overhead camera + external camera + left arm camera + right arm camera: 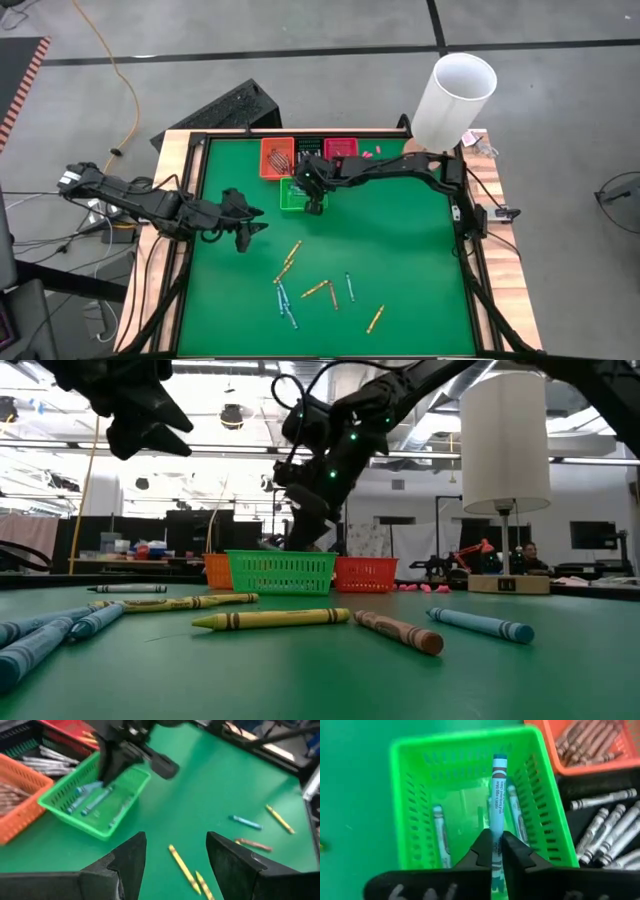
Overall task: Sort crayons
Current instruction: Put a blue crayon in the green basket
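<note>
Loose crayons [330,292] lie scattered on the near desk [420,260]. Your left gripper [246,228] hovers over them, jaws wide, probably lining up a pick. Farther back, your right gripper [497,851] pinches a blue crayon [498,795] over the green basket [410,795], matching colours.

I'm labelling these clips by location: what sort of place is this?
Probably a robotics lab or workshop: a framed green table stands on a bare concrete floor with a loose orange cable, and the low view shows a ceiling with exposed fittings.
</note>
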